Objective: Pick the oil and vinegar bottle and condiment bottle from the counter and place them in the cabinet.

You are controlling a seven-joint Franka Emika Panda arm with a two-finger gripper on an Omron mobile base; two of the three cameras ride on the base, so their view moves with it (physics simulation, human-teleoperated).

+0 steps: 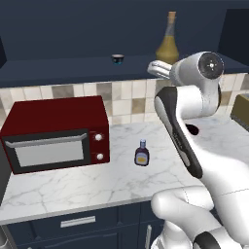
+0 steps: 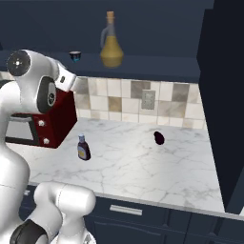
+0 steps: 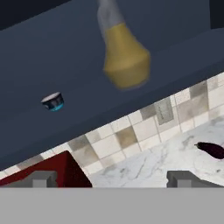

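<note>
The oil and vinegar bottle (image 1: 168, 44) (image 2: 111, 46) (image 3: 124, 59) stands upright on the ledge of the navy cabinet (image 1: 58, 68) (image 2: 157, 64) (image 3: 65, 52), amber belly and cork on top. The condiment bottle (image 1: 142, 153) (image 2: 83, 147), small and dark with a yellowish label, stands on the marble counter (image 1: 97, 180) (image 2: 143, 167) right of the microwave. My gripper (image 3: 113, 179) is open, its fingertips (image 3: 41, 178) wide apart with nothing between them. It is raised near the ledge, below and in front of the flask, apart from it.
A red microwave (image 1: 56, 133) (image 2: 59, 121) sits at the counter's left. A tiny dark cup (image 1: 117, 59) (image 2: 75, 55) (image 3: 53, 101) is on the ledge left of the flask. A dark oblong object (image 1: 192, 129) (image 2: 159, 137) (image 3: 212, 149) lies near the tiled wall. A tall navy unit (image 2: 224, 95) bounds the right.
</note>
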